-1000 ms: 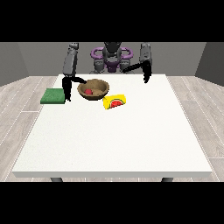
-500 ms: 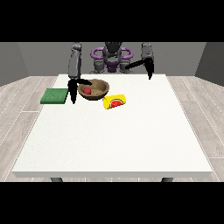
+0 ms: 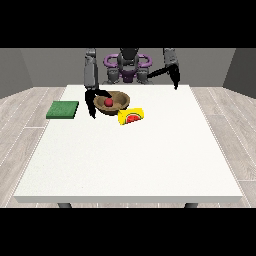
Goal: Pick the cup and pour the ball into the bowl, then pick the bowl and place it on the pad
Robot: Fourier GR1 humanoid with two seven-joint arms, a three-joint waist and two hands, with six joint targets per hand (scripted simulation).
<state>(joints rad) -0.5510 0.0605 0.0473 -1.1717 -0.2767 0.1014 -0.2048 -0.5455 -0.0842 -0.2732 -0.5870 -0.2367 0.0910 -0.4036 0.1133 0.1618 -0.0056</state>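
Observation:
A brown bowl (image 3: 119, 105) stands at the table's far middle with a red ball (image 3: 108, 102) inside it. Just to its right a yellow cup (image 3: 131, 116) with a watermelon picture lies on its side. The green pad (image 3: 63, 109) lies flat to the left of the bowl. The hand at the view's left (image 3: 92, 104) is against the bowl's left rim, thumb reaching over the rim and fingers pointing straight down outside it. The hand at the view's right (image 3: 175, 80) hangs raised above the table's far right, holding nothing, fingers straight down.
The white table (image 3: 130, 160) stretches wide towards the camera in front of the bowl and cup. The robot's body (image 3: 128, 67) stands behind the far edge. A gap of bare table separates the pad from the bowl.
The hand at the view's left has closed in on the bowl's left rim. The hand at the view's right has lifted and drawn away to the right.

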